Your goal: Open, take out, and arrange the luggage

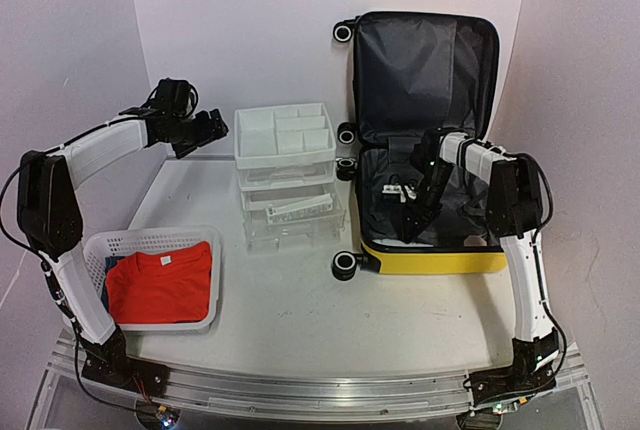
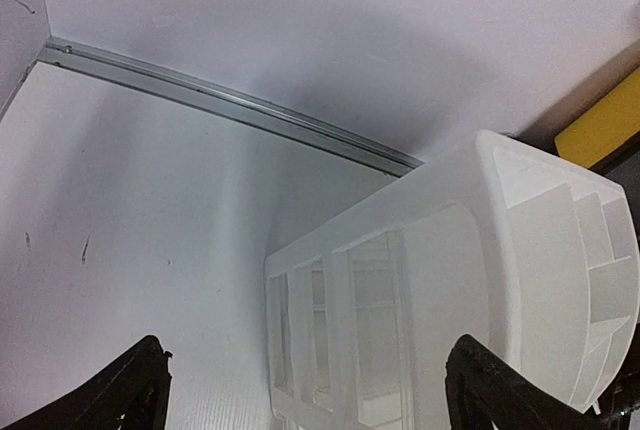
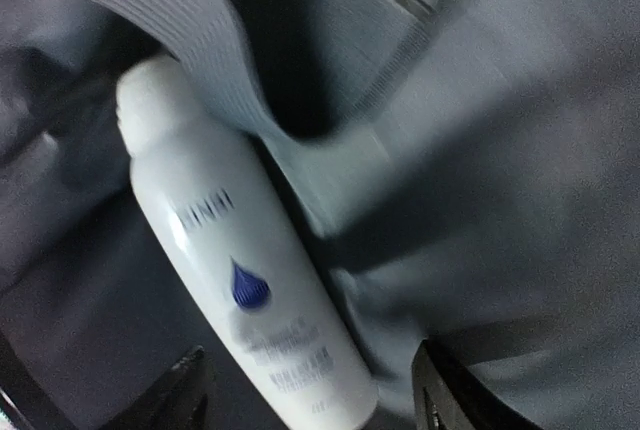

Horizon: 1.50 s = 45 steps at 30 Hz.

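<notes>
Luggage (image 1: pixel 440 260) sits at the back R of the table (image 1: pixel 290 320), unzipped & fully open. Its yellow lower shell lies flat on the tabletop, and the lid (image 1: pixel 425 60) stands upright vs the back wall. Dark grey lining shows in both halves. Black-and-white wheels (image 1: pixel 345 265) line its L side, facing the drawer unit.

R gripper (image 1: pixel 412 225) is down inside the lower shell, w/ the arm reaching in from the near R. In the R wrist view its fingers (image 3: pixel 185 395) stand apart on either side of a white bottle (image 3: pixel 240 260) w/ a blue drop logo. The bottle lies on the lining, lower end btwn the tips w/ a gap showing each side, so the jaws are open & not gripping. That view is blurred and the bottle's small print is unreadable. A grey ribbed strap (image 3: pixel 200 40) runs just beside the bottle's cap end. The top view also shows a few small white parts on the R gripper itself; can't tell what they are.

Just L of the luggage is a white plastic drawer unit (image 1: pixel 285 175). Its top tray is split into compartments, and a white object shows in a clear drawer lower down. Further L, nearer the front, is a white mesh basket (image 1: pixel 150 243) w/ a red T-shirt (image 1: pixel 160 285) lying in it.

L gripper (image 1: pixel 213 127) hovers in the air L of the drawer unit, above the table & well apart from the luggage. The L wrist view shows its fingers (image 2: pixel 140 390) spread wide w/ nothing held btwn them.
</notes>
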### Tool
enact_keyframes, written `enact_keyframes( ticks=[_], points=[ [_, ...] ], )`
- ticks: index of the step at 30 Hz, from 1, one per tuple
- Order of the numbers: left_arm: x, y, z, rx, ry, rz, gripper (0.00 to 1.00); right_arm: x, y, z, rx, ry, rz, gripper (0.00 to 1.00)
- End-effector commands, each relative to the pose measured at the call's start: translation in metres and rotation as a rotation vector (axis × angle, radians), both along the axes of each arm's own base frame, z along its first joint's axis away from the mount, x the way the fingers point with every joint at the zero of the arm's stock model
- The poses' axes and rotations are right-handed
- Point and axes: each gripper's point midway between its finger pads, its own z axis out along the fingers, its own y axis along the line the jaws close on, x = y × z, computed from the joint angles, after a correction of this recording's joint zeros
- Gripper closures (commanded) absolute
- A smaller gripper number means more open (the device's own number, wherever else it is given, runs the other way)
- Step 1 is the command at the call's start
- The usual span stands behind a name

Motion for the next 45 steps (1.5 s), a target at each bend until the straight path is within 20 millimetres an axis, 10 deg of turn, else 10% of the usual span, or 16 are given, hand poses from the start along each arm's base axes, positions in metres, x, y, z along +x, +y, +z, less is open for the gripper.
enact_keyframes(
  ticks=[1,16,27,38,45],
  points=[
    [0.006,0.003,0.048,0.033,-0.123,-0.024,0.04,-0.005,0.023,-0.01,0.034,-0.019,0.082,0.38],
    [0.002,-0.009,0.107,0.112,-0.301,-0.167,0.05,-0.023,0.014,-0.017,-0.131,-0.154,0.259,0.37],
    [-0.034,-0.004,0.132,-0.014,-0.303,-0.14,0.07,0.003,0.034,0.063,-0.025,-0.361,0.158,0.63],
    [-0.086,0.009,0.109,-0.088,-0.151,-0.093,0.09,-0.002,0.033,0.14,0.056,-0.529,0.083,0.72],
    [-0.126,-0.002,0.085,-0.127,0.012,-0.19,0.12,-0.023,0.084,0.202,0.269,-0.684,0.258,0.74]
  ],
)
